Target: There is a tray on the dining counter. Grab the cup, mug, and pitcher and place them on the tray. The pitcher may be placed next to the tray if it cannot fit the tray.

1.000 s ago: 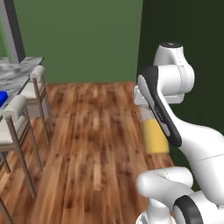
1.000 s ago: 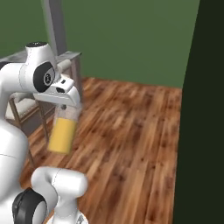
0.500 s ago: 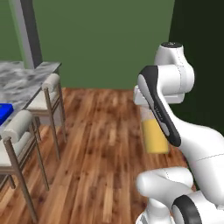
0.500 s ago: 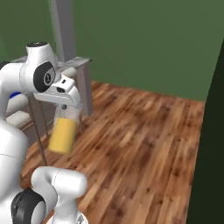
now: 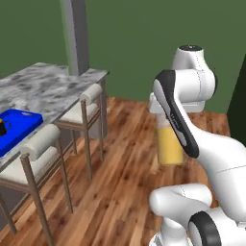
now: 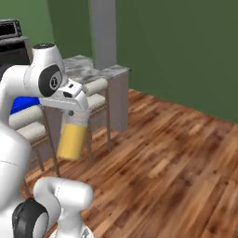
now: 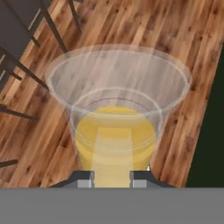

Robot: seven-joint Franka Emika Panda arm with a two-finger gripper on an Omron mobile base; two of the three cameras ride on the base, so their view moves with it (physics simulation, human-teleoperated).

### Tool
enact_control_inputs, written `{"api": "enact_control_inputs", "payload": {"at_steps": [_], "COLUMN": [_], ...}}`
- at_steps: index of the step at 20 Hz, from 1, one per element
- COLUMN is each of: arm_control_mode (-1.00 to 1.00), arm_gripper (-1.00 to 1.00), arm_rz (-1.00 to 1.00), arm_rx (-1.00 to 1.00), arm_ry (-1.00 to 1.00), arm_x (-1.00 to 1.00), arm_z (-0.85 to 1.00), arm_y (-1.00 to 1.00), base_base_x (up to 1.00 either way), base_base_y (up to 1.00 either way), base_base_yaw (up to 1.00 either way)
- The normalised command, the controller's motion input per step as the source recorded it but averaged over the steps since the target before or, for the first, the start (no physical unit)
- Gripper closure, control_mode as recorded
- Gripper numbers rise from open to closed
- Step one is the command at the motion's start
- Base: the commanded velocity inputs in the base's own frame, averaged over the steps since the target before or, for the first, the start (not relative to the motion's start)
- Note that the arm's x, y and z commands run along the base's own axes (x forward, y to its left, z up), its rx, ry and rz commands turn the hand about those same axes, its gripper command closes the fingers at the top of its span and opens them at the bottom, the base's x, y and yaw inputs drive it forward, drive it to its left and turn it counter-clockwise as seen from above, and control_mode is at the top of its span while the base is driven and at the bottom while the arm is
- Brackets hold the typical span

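cup (image 6: 72, 139): yellow-orange, clear-rimmed, held upright above the wooden floor (image 6: 167, 158), off the dining counter (image 5: 43, 86) | gripper (image 7: 112, 177): closed on the cup's rim | tray (image 5: 21, 126): blue, lying on the counter, a dark item seen on it at the frame edge

Home kitchen — dining counter (image 5: 53, 86), stools (image 5: 43, 144)
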Motion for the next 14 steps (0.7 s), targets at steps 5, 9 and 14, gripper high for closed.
{"api": "enact_control_inputs", "payload": {"at_steps": [5, 9, 14], "arm_control_mode": [1.0, 1.0, 1.0], "arm_gripper": [1.0, 1.0, 1.0], "arm_rz": [0.0, 0.0, 0.0], "arm_rx": [0.0, 0.0, 0.0], "arm_ry": [0.0, 0.0, 0.0], "arm_x": [0.0, 0.0, 0.0], "arm_z": [0.0, 0.0, 0.0], "arm_y": [0.0, 0.0, 0.0], "base_base_x": [0.31, 0.36, 0.56], "base_base_y": [0.0, -0.08, -0.21], "base_base_yaw": [0.6, 0.65, 0.65]}}
